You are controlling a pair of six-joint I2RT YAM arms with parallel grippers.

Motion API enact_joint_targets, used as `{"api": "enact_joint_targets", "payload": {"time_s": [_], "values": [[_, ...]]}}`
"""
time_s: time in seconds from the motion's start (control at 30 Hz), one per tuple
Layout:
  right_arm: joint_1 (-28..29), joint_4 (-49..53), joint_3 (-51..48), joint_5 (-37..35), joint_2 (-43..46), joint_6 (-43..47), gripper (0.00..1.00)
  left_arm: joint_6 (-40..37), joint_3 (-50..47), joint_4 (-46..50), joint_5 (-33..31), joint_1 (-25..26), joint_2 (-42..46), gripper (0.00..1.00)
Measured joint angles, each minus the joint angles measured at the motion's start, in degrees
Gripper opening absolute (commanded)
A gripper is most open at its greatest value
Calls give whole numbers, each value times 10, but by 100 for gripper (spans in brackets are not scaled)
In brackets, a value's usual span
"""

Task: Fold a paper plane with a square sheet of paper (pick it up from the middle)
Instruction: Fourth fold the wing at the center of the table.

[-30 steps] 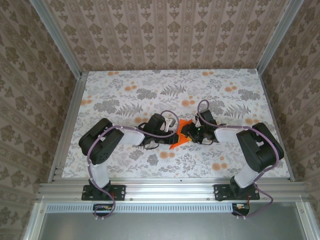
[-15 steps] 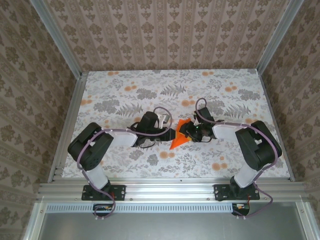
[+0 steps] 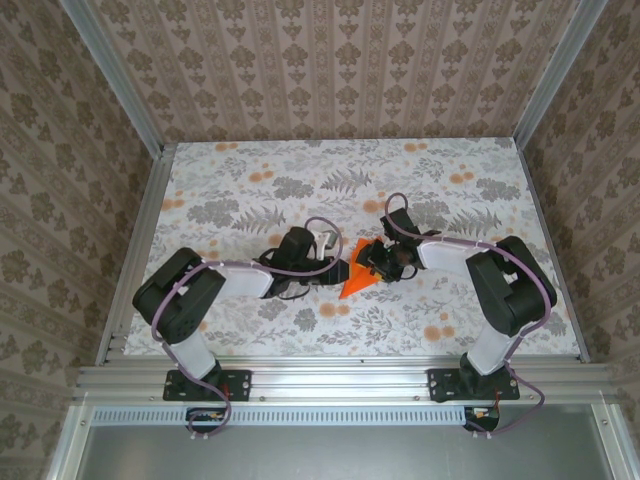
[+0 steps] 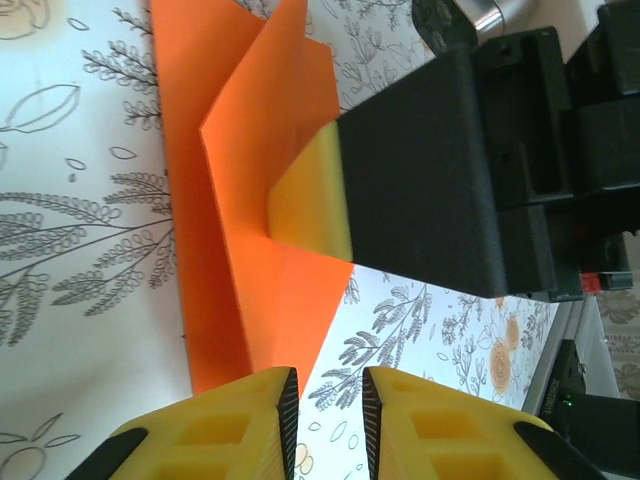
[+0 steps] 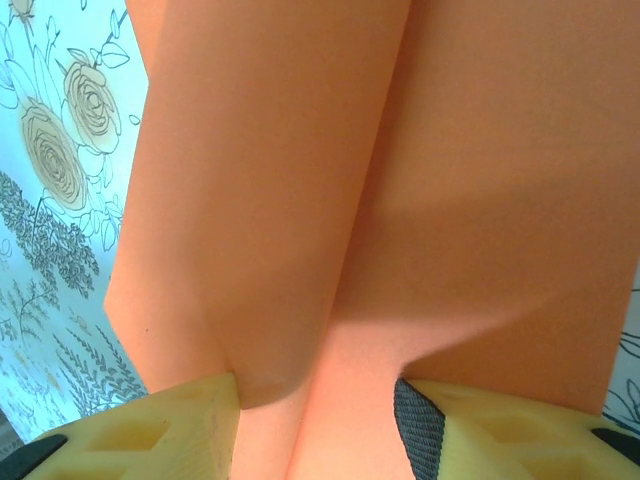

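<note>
Floral tablecloth (image 3: 230, 170), folded orange paper (image 4: 215, 250), right end effector (image 5: 318, 395) part open over flap

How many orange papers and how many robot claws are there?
Orange paper: 1
Claws: 2, the left claw and the right claw
Total: 3
</note>
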State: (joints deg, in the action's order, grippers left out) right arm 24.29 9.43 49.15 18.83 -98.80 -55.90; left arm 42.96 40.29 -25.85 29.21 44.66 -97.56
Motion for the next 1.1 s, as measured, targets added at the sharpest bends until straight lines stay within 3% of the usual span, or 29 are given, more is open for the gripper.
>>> {"api": "enact_joint_targets", "payload": {"time_s": [1.1], "values": [[0,5,0,-6,-7,-31,45,-7,37,36,-5,18,-59,17]]}}
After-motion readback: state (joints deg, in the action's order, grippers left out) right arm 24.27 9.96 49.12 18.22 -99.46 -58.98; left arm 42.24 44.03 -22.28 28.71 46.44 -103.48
